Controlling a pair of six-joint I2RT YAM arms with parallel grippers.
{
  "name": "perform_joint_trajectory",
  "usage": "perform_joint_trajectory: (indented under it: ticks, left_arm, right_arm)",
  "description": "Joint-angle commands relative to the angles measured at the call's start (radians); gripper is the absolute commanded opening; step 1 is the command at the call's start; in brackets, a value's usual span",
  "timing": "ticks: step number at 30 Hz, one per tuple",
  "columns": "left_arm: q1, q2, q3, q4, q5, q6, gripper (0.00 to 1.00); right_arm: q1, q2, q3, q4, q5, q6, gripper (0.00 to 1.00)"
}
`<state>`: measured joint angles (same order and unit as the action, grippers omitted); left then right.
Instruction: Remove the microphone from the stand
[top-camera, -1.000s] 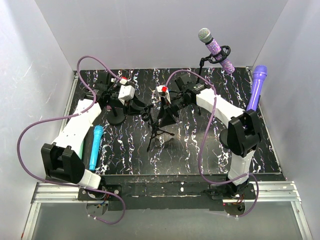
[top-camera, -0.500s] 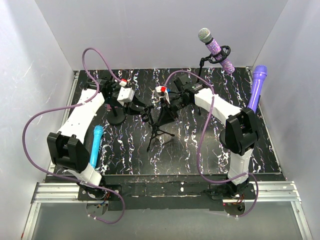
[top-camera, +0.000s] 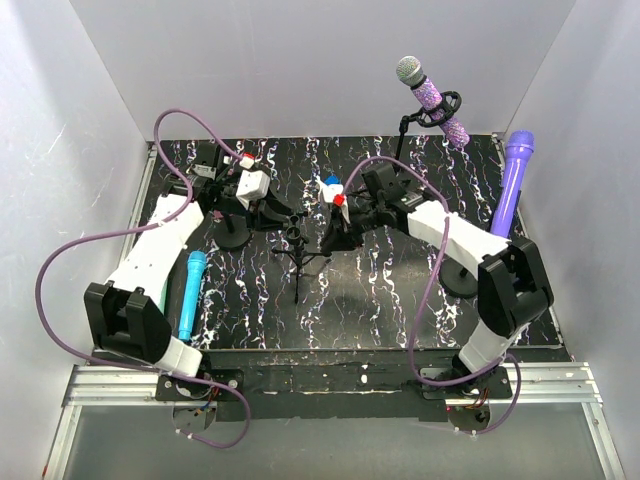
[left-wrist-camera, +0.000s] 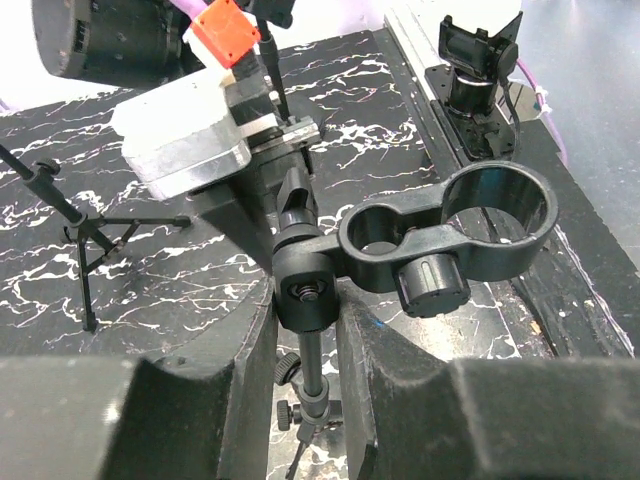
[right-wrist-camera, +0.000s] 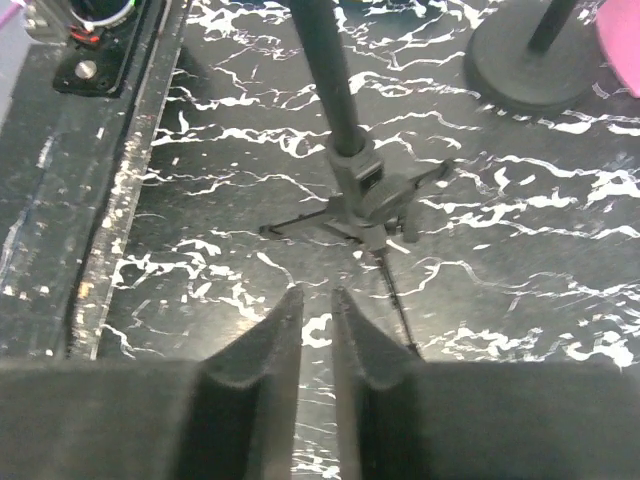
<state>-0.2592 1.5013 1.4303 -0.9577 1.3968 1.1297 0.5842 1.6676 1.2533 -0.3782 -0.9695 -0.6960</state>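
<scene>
left tool (left-wrist-camera: 307, 340) pinching stand (left-wrist-camera: 440, 238), right tool (right-wrist-camera: 317, 305) closed, empty

White arm links (top-camera: 160, 245), black joints (top-camera: 128, 318), purple cables (top-camera: 186, 112)

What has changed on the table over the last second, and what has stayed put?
The right gripper closed its jaws, nothing visible between them, and its elbow swung outward to the right. The tripod foot of the clip stand shifted left. Staying put: the left gripper, shut on that empty clip stand, and the sparkly microphone, purple microphone and blue microphone.
</scene>
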Motion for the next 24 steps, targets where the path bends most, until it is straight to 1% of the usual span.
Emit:
perform_joint_trajectory:
  ticks: [1, 4, 6, 7, 9, 10, 12, 14, 15, 20, 24]
  left_arm:
    - [-0.006, -0.049, -0.025, 0.005, -0.028, -0.024, 0.0]
    - [-0.006, -0.012, 0.05, -0.178, -0.03, 0.172, 0.0]
    - [-0.006, 0.043, 0.126, -0.347, -0.024, 0.31, 0.0]
    - [-0.006, 0.08, 0.166, -0.442, -0.027, 0.406, 0.0]
    - [-0.008, 0.146, 0.243, -0.67, -0.035, 0.613, 0.0]
    - [-0.008, 0.166, 0.261, -0.688, -0.041, 0.619, 0.0]
    - [-0.008, 0.166, 0.259, -0.69, -0.041, 0.637, 0.0]
    - [-0.008, 0.148, 0.24, -0.67, -0.059, 0.668, 0.0]
    - [-0.006, 0.145, 0.236, -0.649, -0.061, 0.641, 0.0]
    - [-0.006, 0.135, 0.225, -0.636, -0.064, 0.64, 0.0]
    - [-0.008, 0.131, 0.214, -0.627, -0.062, 0.639, 0.0]
  right_arm:
    - [-0.015, 0.05, 0.142, -0.008, -0.023, 0.012, 0.39]
    - [-0.029, 0.113, 0.26, -0.187, -0.078, -0.094, 0.66]
    - [-0.027, 0.155, 0.331, -0.286, -0.109, -0.158, 0.73]
    - [-0.026, 0.171, 0.362, -0.327, -0.124, -0.177, 0.74]
    - [-0.015, 0.213, 0.446, -0.401, -0.141, -0.229, 0.75]
    - [-0.008, 0.234, 0.465, -0.45, -0.147, -0.258, 0.75]
    - [0.008, 0.271, 0.54, -0.548, -0.15, -0.327, 0.72]
    - [0.026, 0.299, 0.57, -0.628, -0.149, -0.382, 0.7]
    - [0.032, 0.3, 0.571, -0.654, -0.144, -0.396, 0.68]
    - [0.037, 0.3, 0.545, -0.65, -0.112, -0.404, 0.62]
    - [0.037, 0.294, 0.518, -0.608, -0.092, -0.398, 0.58]
